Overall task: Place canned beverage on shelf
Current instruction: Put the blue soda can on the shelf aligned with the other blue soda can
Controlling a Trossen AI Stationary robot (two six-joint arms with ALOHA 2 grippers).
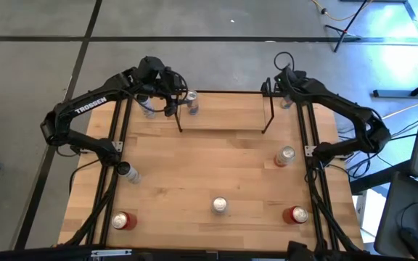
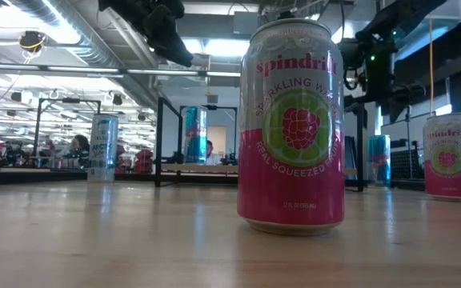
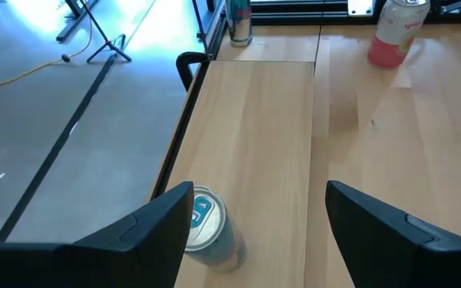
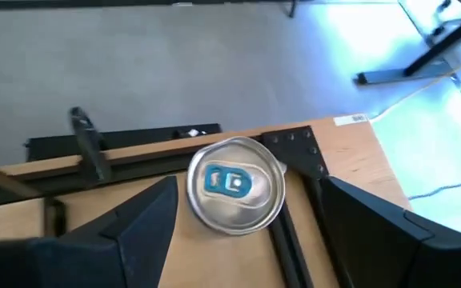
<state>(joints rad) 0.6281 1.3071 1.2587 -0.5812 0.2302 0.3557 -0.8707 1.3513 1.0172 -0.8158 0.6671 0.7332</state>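
The shelf (image 1: pixel 223 116) stands at the table's far middle, a light-wood board (image 3: pixel 254 120) between black wire end frames. A blue-topped can (image 1: pixel 191 101) stands upright on the board's left end and shows in the left wrist view (image 3: pixel 208 232). My left gripper (image 1: pixel 171 104) is open above and just left of this can, clear of it in the low view (image 2: pixel 166 32). My right gripper (image 1: pixel 285 90) is open over a second blue-tabbed can (image 4: pixel 236 186), which stands on the table's far right corner outside the shelf's right frame.
Other cans stand on the table: a pink one (image 1: pixel 285 156) at the right, one (image 1: pixel 219 206) at the near middle, red ones at the near left (image 1: pixel 124 220) and near right (image 1: pixel 294 214), and more at the left (image 1: pixel 128 172) and far left (image 1: pixel 147 107). Black rails (image 1: pixel 118 145) edge both sides.
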